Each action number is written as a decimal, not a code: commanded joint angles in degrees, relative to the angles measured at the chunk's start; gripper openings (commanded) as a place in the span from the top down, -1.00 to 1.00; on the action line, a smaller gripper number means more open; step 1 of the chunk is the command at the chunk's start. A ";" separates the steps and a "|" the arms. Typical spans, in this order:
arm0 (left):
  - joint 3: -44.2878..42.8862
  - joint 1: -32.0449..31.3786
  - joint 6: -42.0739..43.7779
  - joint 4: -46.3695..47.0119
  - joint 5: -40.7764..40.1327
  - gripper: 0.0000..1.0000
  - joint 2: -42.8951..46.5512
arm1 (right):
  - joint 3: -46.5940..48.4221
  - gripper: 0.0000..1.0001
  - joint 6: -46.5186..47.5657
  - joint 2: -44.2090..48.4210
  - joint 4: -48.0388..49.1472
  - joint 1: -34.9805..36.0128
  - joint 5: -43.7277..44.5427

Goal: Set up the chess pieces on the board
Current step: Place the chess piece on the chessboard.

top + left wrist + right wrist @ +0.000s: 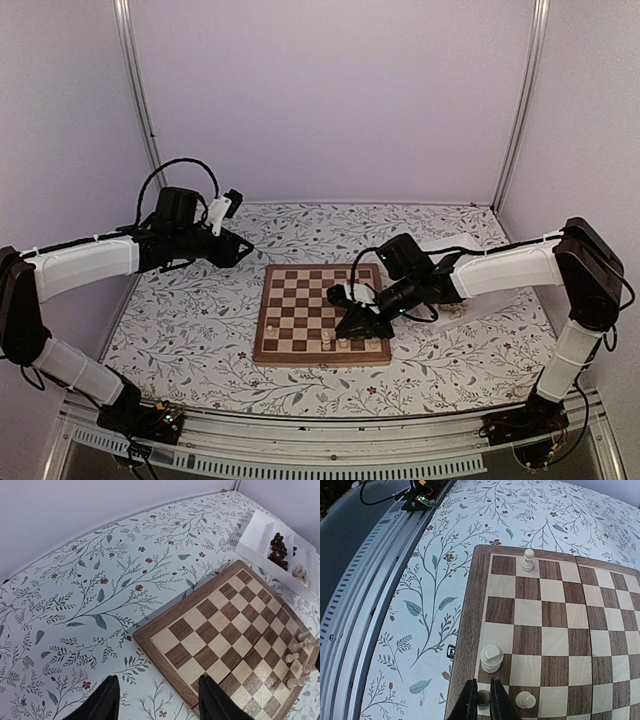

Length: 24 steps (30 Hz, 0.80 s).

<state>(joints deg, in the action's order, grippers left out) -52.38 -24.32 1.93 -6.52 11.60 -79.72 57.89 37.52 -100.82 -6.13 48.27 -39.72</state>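
The board [300, 300] lies in the middle of the floral table. Several cream chess pieces [343, 343] stand along its near edge. My right gripper [483, 701] is low over the board's edge row, shut on a small shadowed piece [483, 697] that stands on a square some way in from the corner. Beside it are a squat cream piece [491, 658], a cream pawn [525, 699] and, farther along the edge, another cream piece [527, 560]. My left gripper [160, 700] hangs open and empty above the cloth by the board's [220, 625] corner, well off to the left [240, 248].
A white partitioned tray [260, 530] sits past the board, with dark pieces [279, 550] and cream pieces [300, 572] in its compartments. The metal rail [370, 580] runs along the table's near edge. Lilac walls close in the back and sides.
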 commanded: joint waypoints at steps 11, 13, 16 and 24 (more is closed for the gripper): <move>-1.41 0.67 0.42 -0.49 0.89 -0.12 1.07 | -0.59 0.77 -0.61 -2.28 1.00 0.58 0.75; -1.41 0.67 0.46 -0.49 0.89 -0.12 1.02 | -0.62 0.73 -0.60 -2.28 0.87 0.52 0.82; -1.44 0.70 0.57 -0.60 1.00 -0.12 1.05 | -0.63 0.65 -0.43 -2.37 0.69 0.56 1.16; -1.50 0.69 0.56 -0.59 1.15 -0.12 0.95 | -0.14 0.57 0.05 -1.65 -0.70 0.52 1.10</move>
<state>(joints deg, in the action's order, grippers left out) -52.47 -24.32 1.96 -6.76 11.88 -79.72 57.89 37.15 -102.48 -5.98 48.38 -39.07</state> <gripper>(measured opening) 0.559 0.204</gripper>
